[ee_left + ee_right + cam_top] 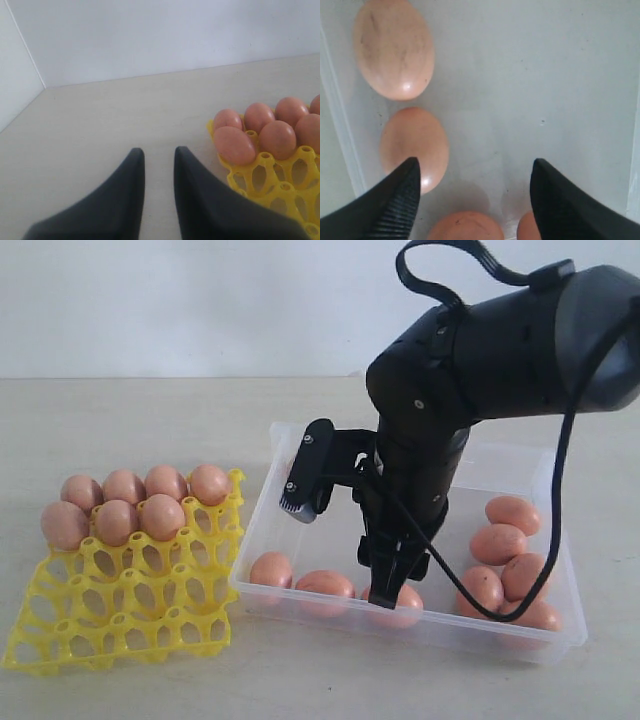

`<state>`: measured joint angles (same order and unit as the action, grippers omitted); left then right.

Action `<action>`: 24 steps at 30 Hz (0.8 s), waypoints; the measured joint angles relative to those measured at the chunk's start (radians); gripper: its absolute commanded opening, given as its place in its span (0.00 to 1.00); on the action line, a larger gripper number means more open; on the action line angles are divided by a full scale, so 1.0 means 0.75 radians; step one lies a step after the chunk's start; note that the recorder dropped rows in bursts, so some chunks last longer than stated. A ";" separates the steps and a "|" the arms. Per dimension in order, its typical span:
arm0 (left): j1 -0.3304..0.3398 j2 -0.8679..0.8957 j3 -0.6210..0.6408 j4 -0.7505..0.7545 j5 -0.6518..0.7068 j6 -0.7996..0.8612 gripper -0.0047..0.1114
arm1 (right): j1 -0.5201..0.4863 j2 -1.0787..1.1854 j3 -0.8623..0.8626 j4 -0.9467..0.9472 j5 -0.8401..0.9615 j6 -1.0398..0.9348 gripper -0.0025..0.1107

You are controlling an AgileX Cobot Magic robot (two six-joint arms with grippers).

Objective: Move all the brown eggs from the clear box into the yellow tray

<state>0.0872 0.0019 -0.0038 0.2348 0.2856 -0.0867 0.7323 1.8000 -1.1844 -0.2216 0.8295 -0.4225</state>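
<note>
The yellow tray [120, 625] lies on the left with several brown eggs [124, 502] in its back two rows. The clear box [300, 615] stands to its right and holds more brown eggs: three along the near wall [325, 585] and several at the right end [497, 543]. My right gripper [393, 583] points down inside the box, open wide just above the third near-wall egg [408, 608]. In the right wrist view that egg [465, 227] lies at the tip of the left finger of the right gripper [475, 167]. My left gripper [158, 150] hovers beside the tray [280, 192], narrowly open and holding nothing.
The right arm's black cable [560, 500] loops down over the box's right end. A pale wall [200, 300] rises behind the table. Bare tabletop [125, 115] stretches left of the tray, and the tray's front rows [150, 610] hold nothing.
</note>
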 measured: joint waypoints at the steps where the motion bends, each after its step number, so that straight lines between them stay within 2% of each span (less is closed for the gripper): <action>1: 0.000 0.000 0.000 0.000 0.000 0.000 0.23 | 0.000 0.006 0.000 0.000 0.000 0.003 0.56; 24: 0.000 0.000 0.000 0.000 0.000 0.000 0.23 | 0.000 0.067 0.000 0.039 -0.002 -0.019 0.56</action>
<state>0.0872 0.0019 -0.0038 0.2348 0.2856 -0.0867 0.7323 1.8499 -1.1844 -0.1922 0.8280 -0.4370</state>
